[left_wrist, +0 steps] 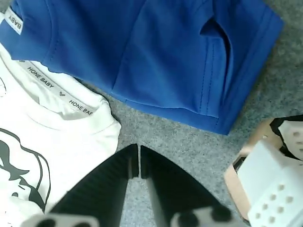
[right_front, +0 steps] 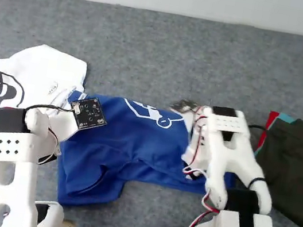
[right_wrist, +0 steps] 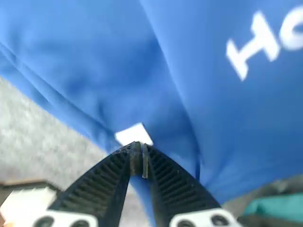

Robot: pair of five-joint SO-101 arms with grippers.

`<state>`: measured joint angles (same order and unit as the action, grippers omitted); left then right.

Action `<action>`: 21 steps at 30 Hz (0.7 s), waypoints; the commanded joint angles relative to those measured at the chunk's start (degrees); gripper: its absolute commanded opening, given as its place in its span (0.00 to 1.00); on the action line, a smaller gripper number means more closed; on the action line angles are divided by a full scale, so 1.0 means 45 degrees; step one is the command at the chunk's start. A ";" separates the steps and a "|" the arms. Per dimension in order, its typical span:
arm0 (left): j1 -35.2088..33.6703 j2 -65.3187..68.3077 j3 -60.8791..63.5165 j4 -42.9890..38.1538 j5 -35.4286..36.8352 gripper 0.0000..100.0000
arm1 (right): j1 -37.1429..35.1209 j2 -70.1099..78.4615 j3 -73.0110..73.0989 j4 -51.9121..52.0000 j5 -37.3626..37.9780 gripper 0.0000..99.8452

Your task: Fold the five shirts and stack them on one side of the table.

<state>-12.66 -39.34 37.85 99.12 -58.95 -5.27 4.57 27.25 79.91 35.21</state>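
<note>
Blue shirt (right_front: pixel 129 144) rumpled on the grey bench (right_front: pixel 150 49), white shirt (right_front: pixel 29 81) touching its left side, dark shirt (right_front: pixel 300 162) off to its right, left fingers (left_wrist: pixel 104 184) closed on nothing by its left edge, right fingers (right_wrist: pixel 109 179) closed on nothing over its right edge.

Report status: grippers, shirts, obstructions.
Left gripper jaws shut, empty, over grey carpet. Right gripper jaws shut, empty, over blue cotton shirt hem. Blue shirt crumpled, unfolded; white printed shirt and dark green shirt flank it. Nothing blocking.
</note>
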 commanded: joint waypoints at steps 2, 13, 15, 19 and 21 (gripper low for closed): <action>0.0020 -0.0293 -0.0381 -0.0156 0.0918 0.01 | 0.1143 0.0029 -0.0156 0.1514 0.0567 0.01; -0.1094 -0.0391 -0.0615 -0.0996 0.4239 0.01 | -0.2706 -0.0674 -0.4786 0.3214 -0.1289 0.01; -0.2305 -0.0391 -0.0791 -0.1387 0.4669 0.01 | -0.4034 -0.0322 -0.5294 0.2882 -0.2266 0.01; -0.4650 -0.0371 -0.0947 -0.2129 0.5138 0.01 | -0.5949 0.0850 -0.5900 0.1866 -0.4474 0.01; -0.5626 -0.0371 -0.0928 -0.2266 0.5158 0.01 | -0.6632 0.1553 -0.6212 0.1475 -0.5411 0.01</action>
<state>-31.65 -39.87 35.82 90.95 -36.53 -30.68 9.41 3.25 88.97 16.66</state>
